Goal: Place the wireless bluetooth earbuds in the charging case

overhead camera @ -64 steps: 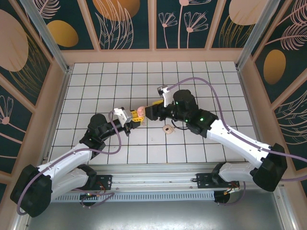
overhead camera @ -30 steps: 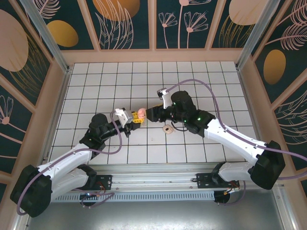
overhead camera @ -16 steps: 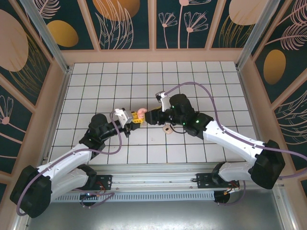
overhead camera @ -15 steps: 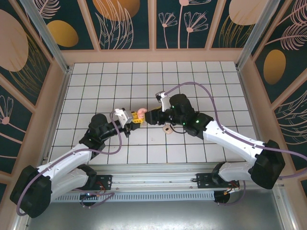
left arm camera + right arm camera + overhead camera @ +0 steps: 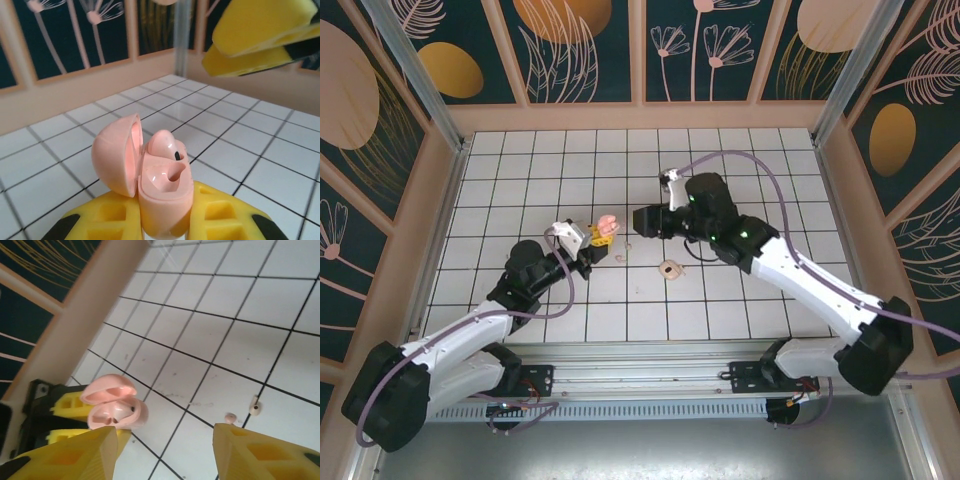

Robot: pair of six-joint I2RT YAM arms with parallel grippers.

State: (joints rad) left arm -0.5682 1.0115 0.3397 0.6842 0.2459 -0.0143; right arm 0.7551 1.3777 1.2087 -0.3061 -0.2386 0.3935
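Observation:
The charging case (image 5: 162, 187) is a small salmon-pink clamshell, lid swung open to the left, and my left gripper (image 5: 165, 220) is shut on its base. One of the earbuds (image 5: 165, 145) sits in the far socket; the near socket is hollow. From above, the case (image 5: 606, 227) is held over the tiles by my left gripper (image 5: 599, 234), with my right gripper (image 5: 641, 222) just to its right, apart from it. In the right wrist view my right gripper (image 5: 170, 455) is open with nothing between its fingers. A tiny pink nub (image 5: 230, 418), seemingly the other earbud, lies on the tile beyond it.
A cream ring-shaped piece with a dark centre (image 5: 669, 268) lies on the table (image 5: 740, 160) below my right gripper. A small cream bit (image 5: 254, 407) rests on a grid line beside the pink nub. Wooden walls (image 5: 650, 117) fence the gridded table.
My right gripper has drawn back from the case, up and to the right, leaving a gap. The left gripper has moved the case slightly toward the far side.

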